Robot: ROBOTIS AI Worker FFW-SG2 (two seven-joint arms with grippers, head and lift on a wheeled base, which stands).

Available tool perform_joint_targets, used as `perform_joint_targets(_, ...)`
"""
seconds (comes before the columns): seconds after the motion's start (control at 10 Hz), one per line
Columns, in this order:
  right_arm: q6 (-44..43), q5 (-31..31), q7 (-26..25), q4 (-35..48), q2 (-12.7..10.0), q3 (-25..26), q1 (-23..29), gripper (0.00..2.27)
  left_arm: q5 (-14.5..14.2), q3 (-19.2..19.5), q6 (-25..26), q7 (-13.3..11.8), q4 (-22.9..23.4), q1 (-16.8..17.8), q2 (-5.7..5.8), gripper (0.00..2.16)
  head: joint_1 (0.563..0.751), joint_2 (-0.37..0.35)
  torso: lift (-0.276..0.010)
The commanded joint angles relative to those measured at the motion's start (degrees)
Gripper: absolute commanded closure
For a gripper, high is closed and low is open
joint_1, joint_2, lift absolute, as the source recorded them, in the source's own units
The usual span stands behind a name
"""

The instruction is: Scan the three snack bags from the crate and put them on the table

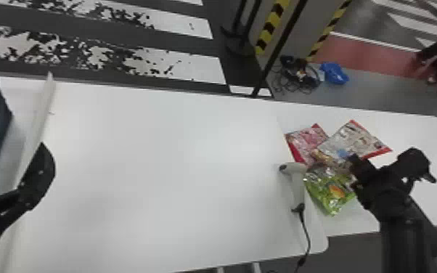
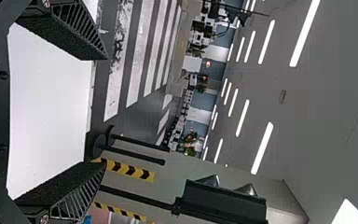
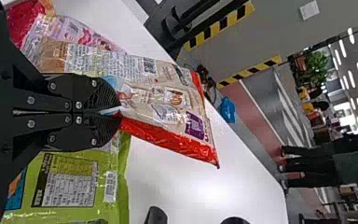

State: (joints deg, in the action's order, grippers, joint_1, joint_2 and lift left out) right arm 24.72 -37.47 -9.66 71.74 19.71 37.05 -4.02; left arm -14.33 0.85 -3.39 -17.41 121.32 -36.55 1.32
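Black right claw [image 1: 355, 170] of mine's pinched on a beige-and-red plastic snack bag [image 1: 352, 139] at three o'clock, shiny pink packet [image 1: 305, 142] and lime-green packet [image 1: 328, 192] by it, black left claw [image 1: 37, 174] spread at nine.

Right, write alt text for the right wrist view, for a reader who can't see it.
The right gripper is shut on a beige snack bag with red edging at a white table, with a green bag and a pink bag close by. Beyond are yellow-and-black stripes.
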Motion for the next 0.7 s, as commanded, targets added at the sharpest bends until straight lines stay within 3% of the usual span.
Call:
perform_joint_targets(0.0, 3.19, 0.56, -0.89, -2.13, 0.41, -1.54, -0.90, 1.80, 0.00, -0.15, -0.51, 0.01, 0.50, -0.45, 0.00, 0.06, 0.695, -0.350, -0.094)
perform_joint_targets(0.2, 4.42, 1.00, -2.56, 0.51, 0.15, -3.21, 0.42, 0.00, 0.00, -0.41, -0.51, 0.01, 0.85, -0.54, -0.09, 0.06, 0.695, -0.350, -0.094)
perform_joint_targets(0.6, -0.15, 7.50, -5.81, 27.49, -3.37, -7.34, 13.51, 0.05, 0.09, -0.94, -0.34, 0.09, 1.47, -0.36, -0.18, 0.06, 0.695, -0.350, -0.094)
